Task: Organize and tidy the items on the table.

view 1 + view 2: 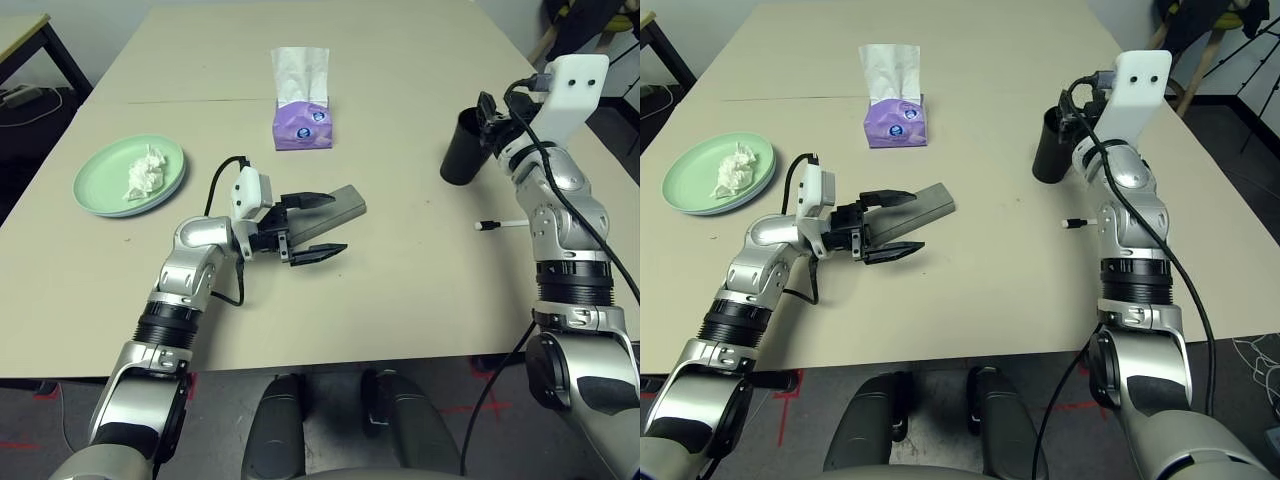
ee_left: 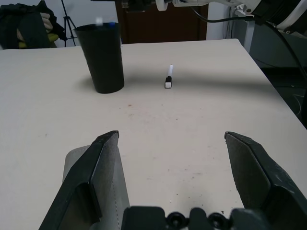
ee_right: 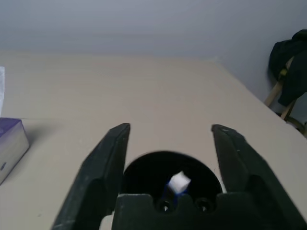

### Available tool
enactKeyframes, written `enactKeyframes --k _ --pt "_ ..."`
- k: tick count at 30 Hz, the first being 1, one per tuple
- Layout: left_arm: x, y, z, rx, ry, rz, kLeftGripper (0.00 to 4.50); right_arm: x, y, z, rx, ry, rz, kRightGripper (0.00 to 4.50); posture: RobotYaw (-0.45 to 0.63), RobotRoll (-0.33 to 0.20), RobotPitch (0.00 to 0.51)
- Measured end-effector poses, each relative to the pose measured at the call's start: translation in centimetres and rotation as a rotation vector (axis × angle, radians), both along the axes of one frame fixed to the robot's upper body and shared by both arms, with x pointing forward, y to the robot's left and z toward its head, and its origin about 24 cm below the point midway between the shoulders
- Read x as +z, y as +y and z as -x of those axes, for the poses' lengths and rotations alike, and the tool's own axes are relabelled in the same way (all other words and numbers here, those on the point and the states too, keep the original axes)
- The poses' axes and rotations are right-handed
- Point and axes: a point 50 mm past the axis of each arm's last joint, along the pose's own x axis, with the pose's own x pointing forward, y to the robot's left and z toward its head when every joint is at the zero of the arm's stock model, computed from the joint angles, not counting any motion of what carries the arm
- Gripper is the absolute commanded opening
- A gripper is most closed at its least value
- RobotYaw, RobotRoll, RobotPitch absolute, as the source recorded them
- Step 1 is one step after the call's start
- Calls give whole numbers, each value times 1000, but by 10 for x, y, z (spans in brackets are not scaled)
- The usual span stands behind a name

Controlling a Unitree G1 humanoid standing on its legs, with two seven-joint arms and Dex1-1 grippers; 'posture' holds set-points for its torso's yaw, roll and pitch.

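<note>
Over the cup: your right gripper (image 3: 170,158) hangs just above the black cup (image 1: 465,147), fingers spread apart, holding nothing.
Cup contents: a pen (image 3: 176,184) shows inside the cup, white end up.
Loose pen: a second pen (image 1: 498,226) lies on the table (image 1: 420,290) beside your right forearm, well apart from the cup.
Left gripper: your left gripper (image 1: 315,226) points level across the table, fingers wide apart and empty. The upper finger lies over the grey case (image 1: 342,204); you cannot tell whether it touches.
Plate: the green plate (image 1: 100,190) with the tissue (image 1: 143,172) sits at the far left, near the table edge.
Tissue box: the purple box (image 1: 301,125) stands behind the case.
Risk, cup: lowering or swinging the right wrist from here could clip the rim and tip the cup.
Risk, loose pen: the right forearm may roll it toward the edge when you reach.
Risk, case: closing the left fingers off-centre would likely push the case away.
</note>
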Motion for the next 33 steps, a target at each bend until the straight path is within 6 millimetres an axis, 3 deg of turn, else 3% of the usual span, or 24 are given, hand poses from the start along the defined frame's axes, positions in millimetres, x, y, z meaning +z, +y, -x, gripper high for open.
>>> enactKeyframes --k 3,8,14,21,25,33 --pt "0 0 0 0 0 0 4500 13 4 2 64 -100 26 4471 78 0 144" --pt "0 0 0 0 0 -1 4500 20 18 6 350 -163 158 4471 92 0 145" --pt "1 1 2 3 -9 -2 4500 0 7 5 651 71 445 4471 112 0 155" --pt "-5 0 6 0 3 -3 4500 -30 -16 11 900 437 916 4471 106 0 177" --pt "-4 -3 8 -15 -6 -7 4500 -30 -26 10 967 584 1103 4471 108 0 188" --pt "-6 -3 11 -17 5 -8 4500 -29 -41 8 997 839 1264 4471 125 0 207"
